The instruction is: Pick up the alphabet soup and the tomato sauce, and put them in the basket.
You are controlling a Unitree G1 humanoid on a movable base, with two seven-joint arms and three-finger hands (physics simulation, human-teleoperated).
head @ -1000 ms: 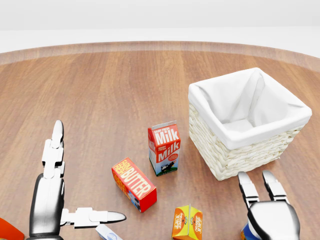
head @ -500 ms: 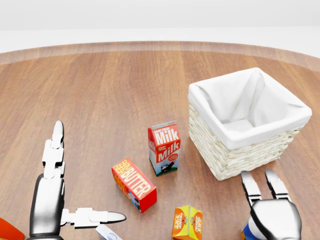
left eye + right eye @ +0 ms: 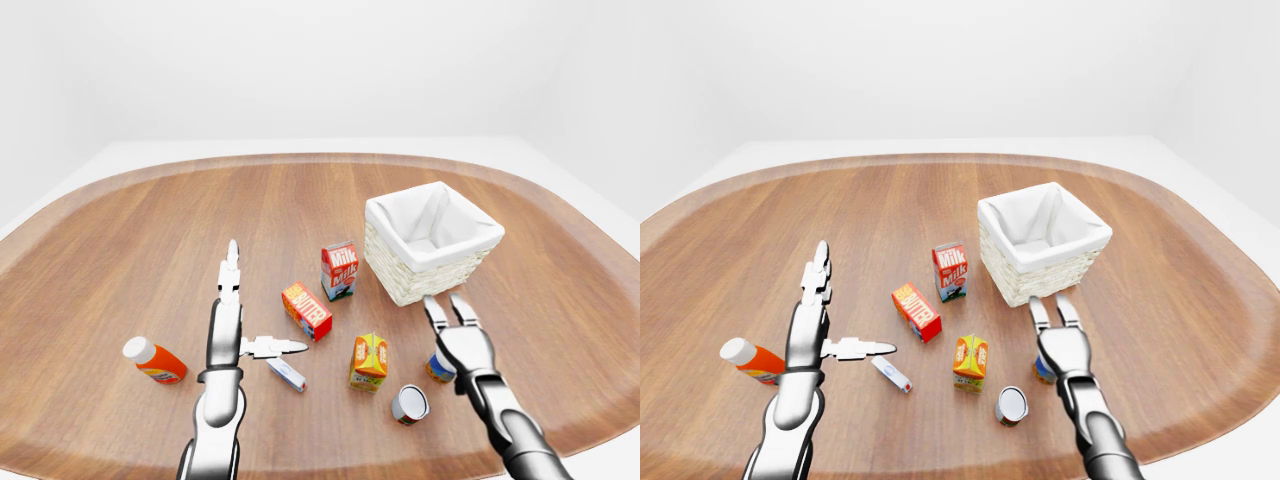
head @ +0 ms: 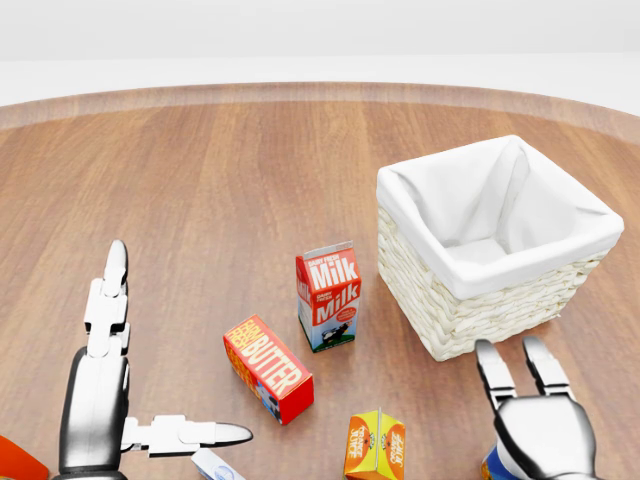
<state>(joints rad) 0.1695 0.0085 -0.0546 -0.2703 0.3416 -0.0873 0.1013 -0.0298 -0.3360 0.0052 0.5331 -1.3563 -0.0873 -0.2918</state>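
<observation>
Silver right hand (image 4: 540,425), fingers spread and holding nothing, is edging back up over the blue-labelled can (image 3: 438,367) you're reaching for below the basket (image 4: 470,305); nothing gripped yet.

You have one basket (image 3: 432,242) on the table (image 3: 120,250), wicker with a white liner. Around it you can count two cartons: one milk carton (image 3: 339,270) and one orange juice carton (image 3: 368,361). There is one butter box (image 3: 307,311) and one small white tube (image 3: 286,375) lying flat. You have two cans: one on its side (image 3: 410,404) and one upright (image 3: 437,367), mostly hidden behind the right hand (image 3: 462,340). One orange bottle (image 3: 154,361) with a white cap lies at the left. That makes eight loose items and one table. Two hands show, the right and the left hand (image 3: 226,340).
</observation>
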